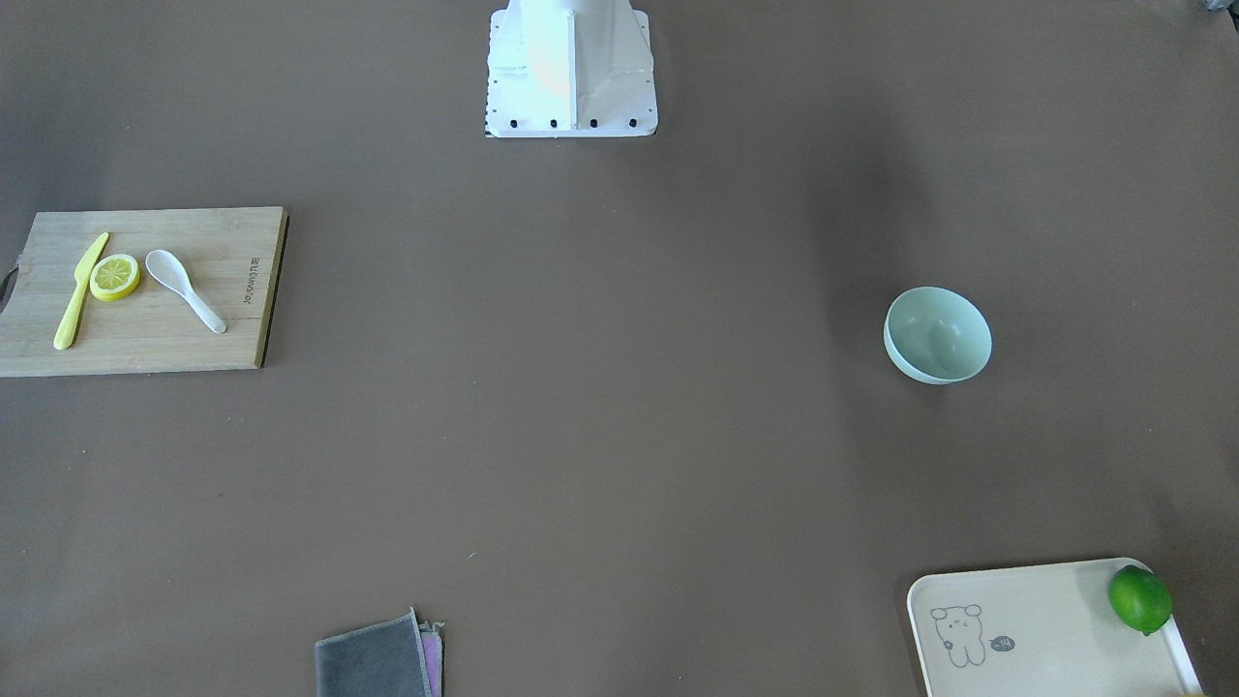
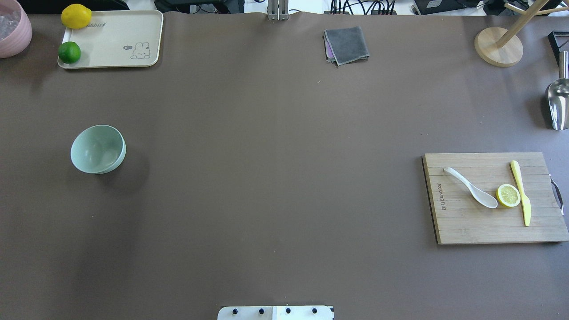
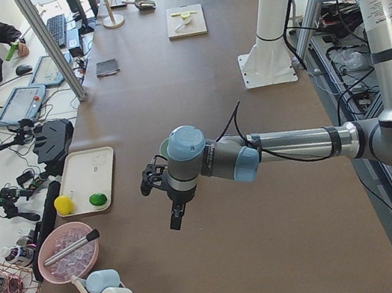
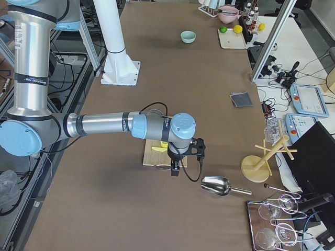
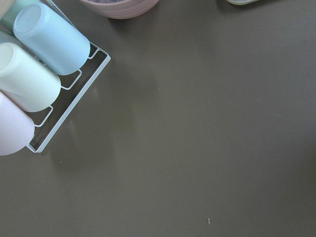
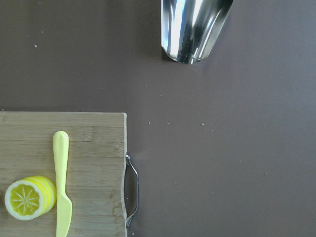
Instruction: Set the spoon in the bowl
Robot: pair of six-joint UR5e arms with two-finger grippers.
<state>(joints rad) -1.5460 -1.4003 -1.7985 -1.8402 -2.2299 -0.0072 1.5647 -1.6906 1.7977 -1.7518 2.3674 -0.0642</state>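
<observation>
The white spoon (image 1: 184,288) lies on a wooden cutting board (image 1: 145,348), beside a lemon slice and a yellow knife; it also shows in the overhead view (image 2: 472,188). The mint-green bowl (image 1: 937,335) stands empty and upright on the table, far across from the board; it also shows in the overhead view (image 2: 98,149). My left gripper (image 3: 176,214) shows only in the exterior left view, above bare table. My right gripper (image 4: 175,168) shows only in the exterior right view, over the board's outer end. Both are open.
A lemon slice (image 2: 508,195) and yellow knife (image 2: 521,193) lie by the spoon. A metal scoop (image 2: 558,104) and wooden stand (image 2: 498,46) are beyond the board. A cream tray (image 2: 115,42) holds a lime and lemon. A grey cloth (image 2: 346,44) lies at the far edge.
</observation>
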